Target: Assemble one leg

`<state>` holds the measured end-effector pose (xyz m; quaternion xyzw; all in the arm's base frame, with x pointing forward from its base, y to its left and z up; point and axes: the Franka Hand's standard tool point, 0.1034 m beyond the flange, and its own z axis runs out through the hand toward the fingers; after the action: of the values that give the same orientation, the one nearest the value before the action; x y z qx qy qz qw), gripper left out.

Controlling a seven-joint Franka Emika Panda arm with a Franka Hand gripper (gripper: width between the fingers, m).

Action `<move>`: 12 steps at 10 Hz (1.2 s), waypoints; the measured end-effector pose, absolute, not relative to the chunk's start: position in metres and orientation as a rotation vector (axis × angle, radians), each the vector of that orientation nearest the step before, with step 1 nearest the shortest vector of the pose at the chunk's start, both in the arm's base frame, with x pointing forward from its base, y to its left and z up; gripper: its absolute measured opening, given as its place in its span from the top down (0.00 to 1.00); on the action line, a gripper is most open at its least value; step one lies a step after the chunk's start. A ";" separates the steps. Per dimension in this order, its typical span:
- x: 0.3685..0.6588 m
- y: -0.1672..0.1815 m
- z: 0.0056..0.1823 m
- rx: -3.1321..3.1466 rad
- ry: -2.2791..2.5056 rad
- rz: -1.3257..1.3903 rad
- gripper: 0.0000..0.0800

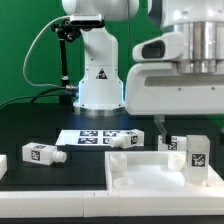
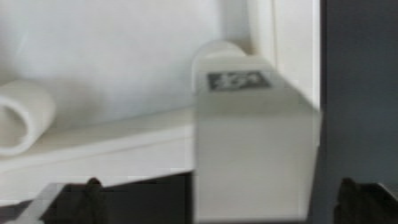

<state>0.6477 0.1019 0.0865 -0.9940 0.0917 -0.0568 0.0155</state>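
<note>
A white leg (image 1: pixel 197 152) with a black-and-white tag stands upright at the right side of the large white tray-like panel (image 1: pixel 140 175). My gripper (image 1: pixel 188 130) hangs just above it, open, with one finger (image 1: pixel 160 128) showing at the exterior view's left of the leg. In the wrist view the leg (image 2: pixel 258 130) rises between the two dark fingertips (image 2: pixel 71 200), which stand wide apart and do not touch it; my gripper (image 2: pixel 217 205) is open and holds nothing. The panel (image 2: pixel 125 60) lies behind the leg there.
Other legs lie on the black table: one at the left (image 1: pixel 40 153), one by the marker board (image 1: pixel 130 139), one behind the panel (image 1: pixel 178 144). The marker board (image 1: pixel 92 137) lies in front of the arm's white base (image 1: pixel 98 80). A round boss (image 2: pixel 18 115) shows on the panel.
</note>
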 end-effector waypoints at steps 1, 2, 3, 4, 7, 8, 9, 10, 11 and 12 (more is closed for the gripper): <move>0.646 0.101 0.082 -3.095 0.292 -0.167 0.19; 0.646 0.103 0.080 -3.093 0.316 -0.161 0.19; 0.644 0.105 0.079 -3.102 0.346 -0.140 0.19; 0.645 0.104 0.079 -3.098 0.368 -0.142 0.19; 0.644 0.103 0.079 -3.095 0.390 -0.141 0.64; 0.644 0.103 0.078 -3.070 0.524 -0.138 0.64; 0.643 0.104 0.078 -3.034 0.687 -0.135 0.64; 0.643 0.107 0.077 -2.972 0.899 -0.149 0.64; 0.643 0.107 0.076 -2.912 1.051 -0.150 0.64; 0.643 0.105 0.076 -2.806 1.289 -0.145 0.64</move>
<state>0.6433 0.1051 0.0758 -0.9075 0.4167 -0.0469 0.0254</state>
